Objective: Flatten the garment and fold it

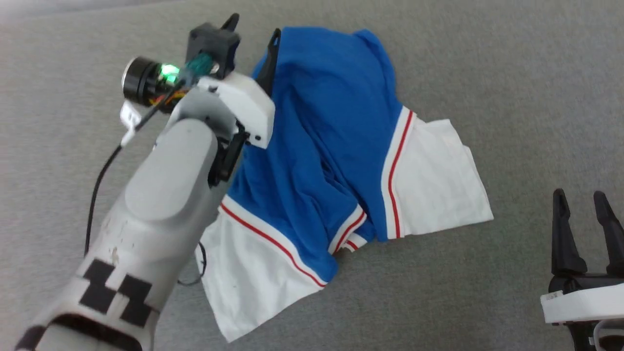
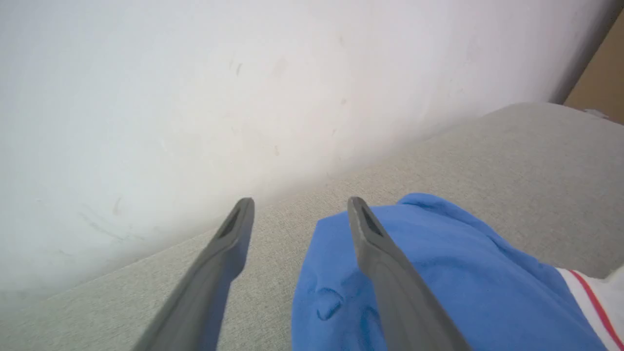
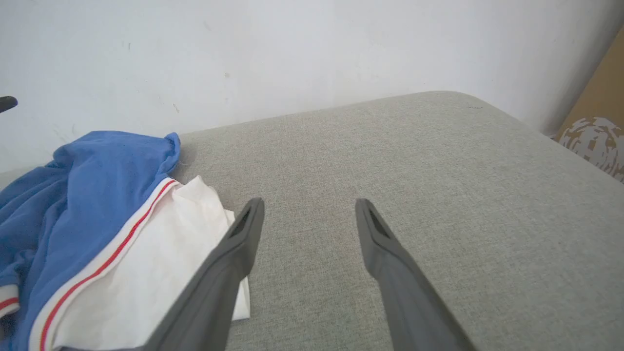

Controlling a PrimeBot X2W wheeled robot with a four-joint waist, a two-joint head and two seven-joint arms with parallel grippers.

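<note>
In the head view, the shirt (image 1: 331, 112) lies crumpled in the middle of the gray cloth-covered bench (image 1: 487, 58). Its blue body is bunched in folds toward the far side, one white sleeve spreads to the right, and the other lies at the near left, each edged with red-and-white trim. The left arm reaches over the shirt's left side. The left gripper (image 1: 254, 28) is at the far left edge of the blue cloth with its fingers spread, one finger lying along that edge. The right gripper (image 1: 578, 195) sits at the near right, well apart from the shirt, its fingers spread with nothing between them. In the left wrist view, the left gripper (image 2: 301, 204) is spread wide with bare bench (image 2: 487, 161) and the edge of the blue cloth between its fingers. Its right finger crosses in front of the blue cloth of the shirt (image 2: 438, 273); I cannot tell whether it touches. A pale wall (image 2: 243, 73) rises behind the bench. In the right wrist view, the right gripper (image 3: 309, 204) is spread above bare bench (image 3: 390, 156), and the shirt (image 3: 97, 195) lies to the left, its white sleeve passing behind the left finger.
</note>
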